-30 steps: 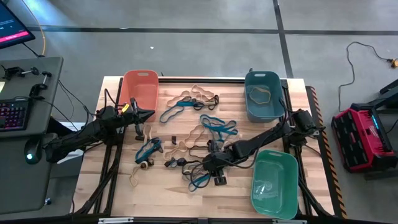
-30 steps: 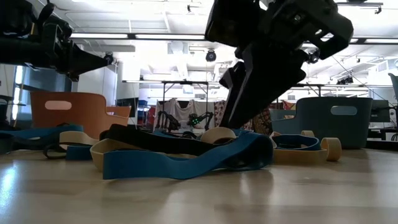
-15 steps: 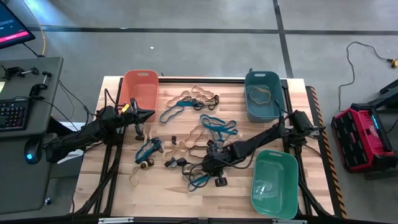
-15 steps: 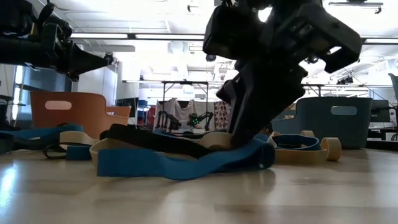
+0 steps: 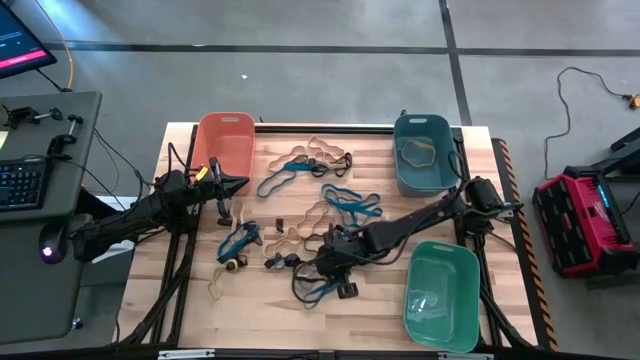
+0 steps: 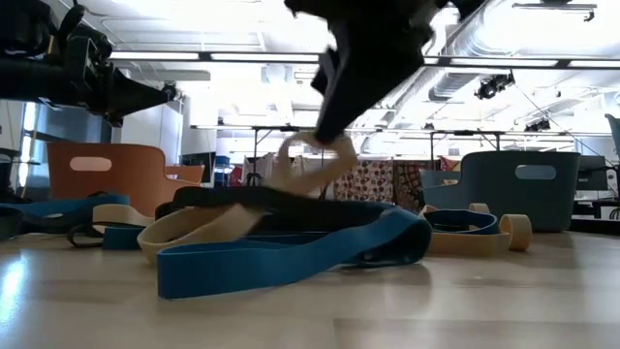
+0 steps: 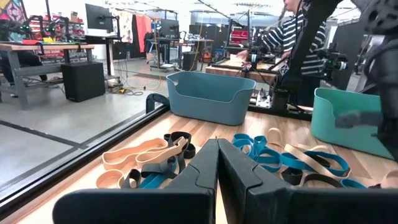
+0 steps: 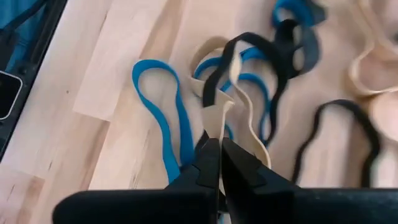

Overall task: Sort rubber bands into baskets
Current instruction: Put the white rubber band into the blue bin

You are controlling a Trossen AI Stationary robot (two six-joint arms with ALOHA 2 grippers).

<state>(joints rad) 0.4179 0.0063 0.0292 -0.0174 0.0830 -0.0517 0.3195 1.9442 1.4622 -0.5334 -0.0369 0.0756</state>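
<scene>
- The right claw (image 8: 214, 146) is pinched fully closed on a tan band (image 8: 217, 109), gripping one end of the loop so the rest trails down to the table; it sits toward 6 o'clock of the tabletop in the overhead view.
- In the table-level view the tan band (image 6: 310, 160) hangs lifted below the claw, its lower end draped among a black band (image 6: 252, 199) and a blue band (image 6: 291, 254), probably so it can be drawn free of the tangle.
- The left claw (image 5: 232, 183) waits closed and empty at about 9 o'clock, beside the orange basket (image 5: 225, 128).
- The blue basket (image 5: 422, 170) stands at 1 o'clock with one tan band in it; the green basket (image 5: 440, 300) is at 5 o'clock.
- Whether the black band is snagged on the tan one is hard to tell; they cross near the grip.
- The green basket's contents are unclear from above.
</scene>
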